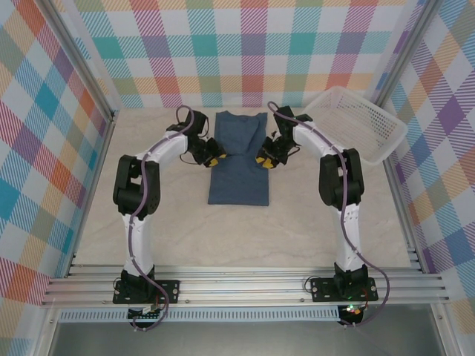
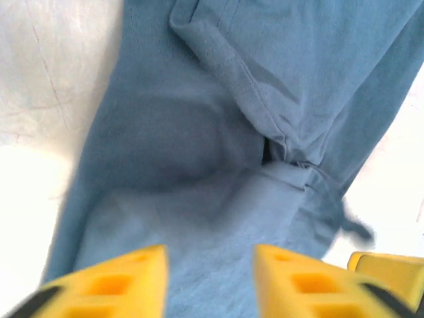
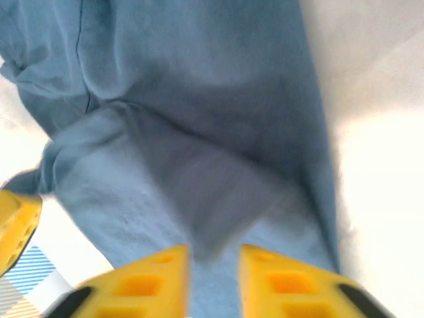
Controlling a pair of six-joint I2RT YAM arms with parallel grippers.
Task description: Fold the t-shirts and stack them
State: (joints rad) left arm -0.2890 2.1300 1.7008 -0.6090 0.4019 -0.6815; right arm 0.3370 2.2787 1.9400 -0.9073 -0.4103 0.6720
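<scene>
My left gripper (image 2: pixel 211 281) and right gripper (image 3: pixel 214 278) are both hanging released, jaws parted, over the folded blue t-shirt (image 1: pixel 237 167) at mid-frame.

The t-shirt (image 1: pixel 237 159) lies on the table (image 1: pixel 171 230), midway between my two arms. My left gripper (image 1: pixel 211 158) is over its left edge and my right gripper (image 1: pixel 263 159) over its right edge. The basket (image 1: pixel 364 122) sits behind and to the right, apart from the shirt.

T-shirt (image 2: pixel 199 152) blurry, cut at edges
</scene>
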